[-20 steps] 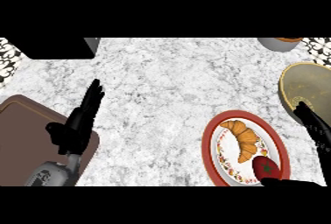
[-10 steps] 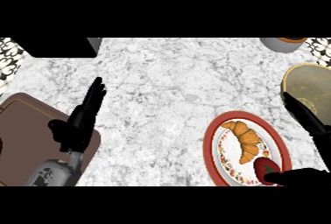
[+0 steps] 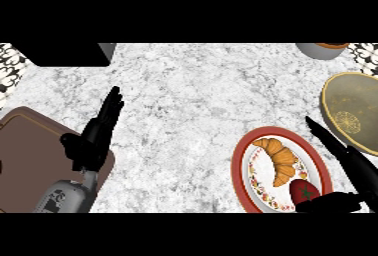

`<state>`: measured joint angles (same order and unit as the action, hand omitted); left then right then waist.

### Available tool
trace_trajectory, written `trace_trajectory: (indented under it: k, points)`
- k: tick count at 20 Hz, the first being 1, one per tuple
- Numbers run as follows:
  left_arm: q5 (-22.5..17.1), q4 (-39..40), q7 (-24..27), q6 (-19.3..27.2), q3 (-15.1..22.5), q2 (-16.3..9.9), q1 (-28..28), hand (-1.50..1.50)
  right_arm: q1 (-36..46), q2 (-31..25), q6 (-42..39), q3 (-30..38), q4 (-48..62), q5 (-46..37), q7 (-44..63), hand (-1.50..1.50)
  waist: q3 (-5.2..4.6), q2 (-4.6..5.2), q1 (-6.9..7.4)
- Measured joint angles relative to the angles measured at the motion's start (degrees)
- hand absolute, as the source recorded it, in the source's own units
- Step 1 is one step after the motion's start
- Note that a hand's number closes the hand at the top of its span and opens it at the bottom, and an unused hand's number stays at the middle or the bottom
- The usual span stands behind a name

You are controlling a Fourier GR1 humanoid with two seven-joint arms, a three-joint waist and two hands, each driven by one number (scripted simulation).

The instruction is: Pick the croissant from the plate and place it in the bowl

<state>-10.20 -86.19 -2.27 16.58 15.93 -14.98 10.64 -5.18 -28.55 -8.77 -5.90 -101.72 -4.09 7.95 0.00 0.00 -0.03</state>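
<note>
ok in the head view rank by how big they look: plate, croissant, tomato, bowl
1. plate, its rim partly hidden by the right hand
2. bowl, cut off by the view's right edge, so it may really match the plate
3. croissant
4. tomato, partly hidden by the right hand

Bowl (image 3: 353, 114): I see only its left part, the right edge cuts it off.
Right hand (image 3: 347, 155): its palm runs out at the right edge; the thumb covers the plate's (image 3: 247, 159) lower rim.
Tomato (image 3: 304, 190): partly behind that thumb.
Brown board (image 3: 29, 150): cut by the left edge, one corner under my left hand (image 3: 92, 137).
Cup (image 3: 323, 49): only its lower part shows at the top.
</note>
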Motion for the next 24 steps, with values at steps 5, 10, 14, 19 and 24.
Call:
trace_trajectory:
  k: [5, 10, 14, 19, 24]
  points:
    - [1.5, 0.3, -0.1, -2.3, -2.8, 0.8, -0.3, 0.00, -1.2, 2.2, -3.3, 2.7, 2.0, 0.3, -4.0, -1.50, 0.01, -0.01, -0.09]
    - [2.5, -1.8, -0.9, -3.8, -4.1, 1.4, -2.2, 0.00, -2.7, 4.4, -6.0, 5.0, 2.0, 2.0, -7.1, -1.50, 0.00, -0.04, -0.08]
    - [3.9, -0.7, -0.7, -4.9, -5.4, 3.1, -1.6, 0.00, -3.3, 6.5, -7.8, 6.4, 1.9, 2.6, -7.7, -1.50, 0.01, -0.03, -0.13]
    - [5.0, -0.8, -1.7, -6.2, -6.6, 4.2, -1.3, 0.00, -1.3, 8.7, -9.8, 7.6, 4.3, 3.3, -6.5, -1.50, 0.00, -0.02, -0.04]
    - [6.7, -3.4, -2.7, -7.0, -7.2, 5.1, -3.1, 0.00, -1.0, 11.3, -10.6, 7.9, 7.5, 2.0, -8.6, -1.50, 0.01, -0.03, 0.01]
